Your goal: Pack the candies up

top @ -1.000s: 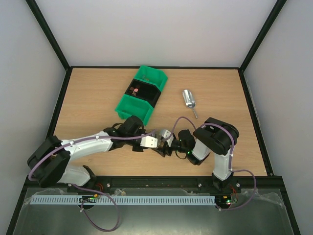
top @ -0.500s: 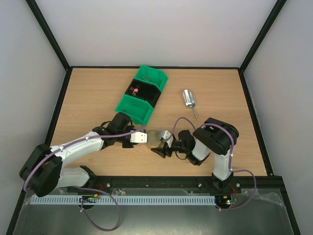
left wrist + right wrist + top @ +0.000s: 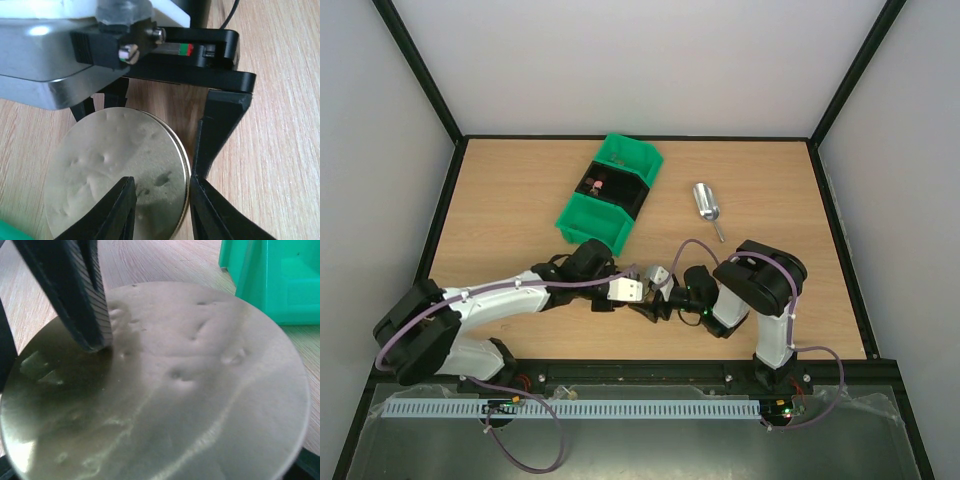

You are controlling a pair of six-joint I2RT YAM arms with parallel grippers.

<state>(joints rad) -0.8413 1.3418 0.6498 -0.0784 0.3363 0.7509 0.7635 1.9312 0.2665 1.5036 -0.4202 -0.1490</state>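
A small jar with a dented gold lid [image 3: 115, 175] stands on the table near the front middle; the lid fills the right wrist view [image 3: 165, 385]. The right gripper [image 3: 650, 300] is shut on the jar: its black fingers [image 3: 222, 120] flank it just under the lid. My left gripper [image 3: 162, 180] hangs over the lid's front left part, jaws apart, one finger on the lid top [image 3: 87, 305] and the other beside the rim. The jar's contents are hidden. A few tiny pinkish candies [image 3: 598, 184] lie in the black bin.
A green bin [image 3: 582, 215] with a black bin [image 3: 625, 190] set in it stands at the back left of the jar; its corner shows close by in the right wrist view [image 3: 280, 280]. A metal scoop [image 3: 706, 205] lies on the table at the back right.
Half a second ago the left gripper had drawn back to the left, baring the gold lid. Now it is back over the lid. The right arm has not moved.
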